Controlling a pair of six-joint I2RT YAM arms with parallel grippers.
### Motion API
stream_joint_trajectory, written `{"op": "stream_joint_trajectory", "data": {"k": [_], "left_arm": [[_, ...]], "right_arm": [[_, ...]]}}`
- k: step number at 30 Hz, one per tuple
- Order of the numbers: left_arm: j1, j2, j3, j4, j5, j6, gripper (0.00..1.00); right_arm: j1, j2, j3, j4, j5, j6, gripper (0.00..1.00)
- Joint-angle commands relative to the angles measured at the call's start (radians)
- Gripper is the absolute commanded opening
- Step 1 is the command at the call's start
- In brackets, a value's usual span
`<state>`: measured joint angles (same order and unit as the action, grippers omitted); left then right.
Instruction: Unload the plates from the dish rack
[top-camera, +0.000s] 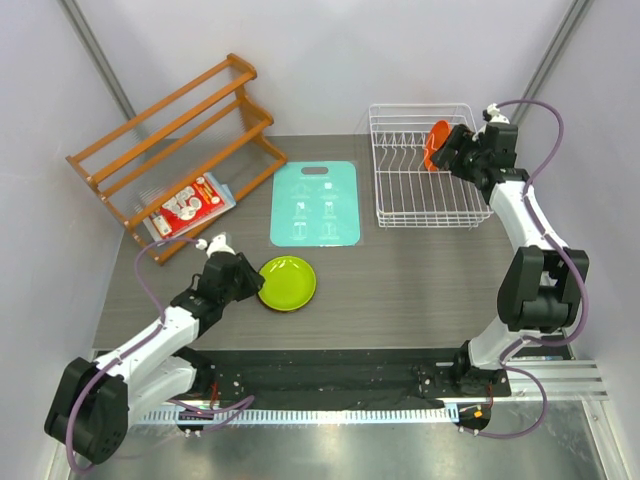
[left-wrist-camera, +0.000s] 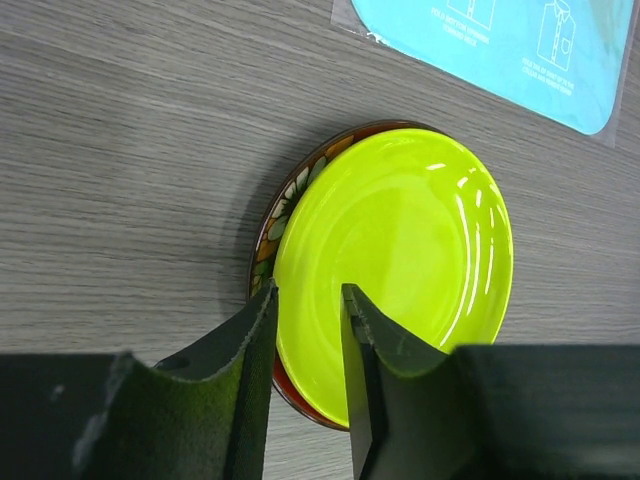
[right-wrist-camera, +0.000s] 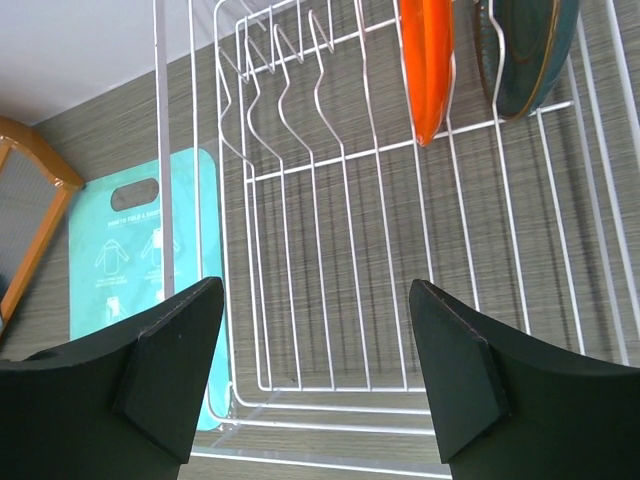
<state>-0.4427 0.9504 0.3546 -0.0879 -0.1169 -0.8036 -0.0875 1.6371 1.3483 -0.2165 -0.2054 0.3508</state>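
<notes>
1. At the left of the table, the left gripper lay low against the near rim of the lime plate. Its two fingers were a little apart with the rim between them. I saw no squeeze there, so I judged the plate let go.
2. Under it, the lime plate sat flat on the dark red floral plate, of which only a crescent showed. The pair rested on the table just in front of the teal board, so two plates looked unloaded.
3. Further right, beside that board, stood the dish rack. Two plates were in it, the orange plate and the dark teal plate, both upright on edge and close side by side.
4. Over the rack hung the right gripper, fingers spread wide and holding nothing.
   - The orange plate lay ahead of it, in line with the right finger.
   - It stood edge-on to the fingers, so closing them would press across its thin faces.
5. To my eye the coming move turned on that line-up: a push forward with a slight shift right, so that one finger passed each side of the orange rim.
   - The teal plate just to its right left the right finger little room.
   - This arm was plainly the nearer one, and the left was well apart from the rack.
</notes>
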Motion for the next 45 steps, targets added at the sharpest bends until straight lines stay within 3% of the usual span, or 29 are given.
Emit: {"op": "stream_joint_trajectory", "data": {"k": [1, 3, 4, 6, 10, 14, 17, 21, 25, 28, 37, 38, 42, 43, 45], "left_arm": [[-0.001, -0.019, -0.002, -0.019, -0.007, 0.014, 0.39], [-0.002, -0.035, 0.007, -0.032, -0.023, 0.023, 0.4], [-0.002, -0.051, 0.024, -0.047, -0.023, 0.027, 0.56], [-0.002, -0.067, 0.055, -0.056, -0.02, 0.047, 0.66], [-0.005, -0.07, 0.162, -0.076, 0.008, 0.107, 0.99], [-0.016, 0.002, 0.311, -0.03, 0.078, 0.159, 1.0], [-0.036, 0.094, 0.385, 0.019, 0.112, 0.19, 0.99], [-0.06, 0.217, 0.509, 0.074, 0.171, 0.214, 1.0], [-0.076, 0.344, 0.576, 0.111, 0.194, 0.215, 0.99], [-0.085, 0.399, 0.615, 0.14, 0.206, 0.218, 0.99], [-0.102, 0.565, 0.731, 0.197, 0.23, 0.218, 0.99], [-0.102, 0.597, 0.769, 0.195, 0.229, 0.221, 0.99], [-0.103, 0.683, 0.868, 0.198, 0.246, 0.23, 0.99], [-0.103, 0.701, 0.889, 0.201, 0.249, 0.23, 0.99], [-0.103, 0.761, 0.967, 0.198, 0.266, 0.231, 0.99]], "right_arm": [[-0.001, -0.002, 0.061, 0.002, 0.044, -0.032, 0.81], [-0.001, 0.009, 0.08, -0.003, 0.09, -0.045, 0.82], [-0.001, 0.016, 0.09, -0.009, 0.106, -0.05, 0.82], [-0.003, 0.059, 0.142, -0.029, 0.141, -0.068, 0.82], [-0.003, 0.15, 0.245, -0.053, 0.164, -0.093, 0.82], [-0.001, 0.286, 0.392, -0.09, 0.175, -0.115, 0.77], [-0.003, 0.404, 0.546, -0.144, 0.17, -0.134, 0.6], [0.0, 0.535, 0.72, -0.184, 0.156, -0.167, 0.58], [0.005, 0.608, 0.802, -0.21, 0.201, -0.206, 0.58], [0.005, 0.644, 0.834, -0.215, 0.254, -0.225, 0.45], [0.005, 0.742, 0.937, -0.25, 0.259, -0.236, 0.38], [0.005, 0.75, 0.951, -0.251, 0.259, -0.234, 0.33], [0.005, 0.768, 0.974, -0.268, 0.258, -0.234, 0.31], [0.006, 0.773, 0.976, -0.268, 0.258, -0.239, 0.26], [0.008, 0.774, 0.974, -0.27, 0.258, -0.237, 0.05]]}}
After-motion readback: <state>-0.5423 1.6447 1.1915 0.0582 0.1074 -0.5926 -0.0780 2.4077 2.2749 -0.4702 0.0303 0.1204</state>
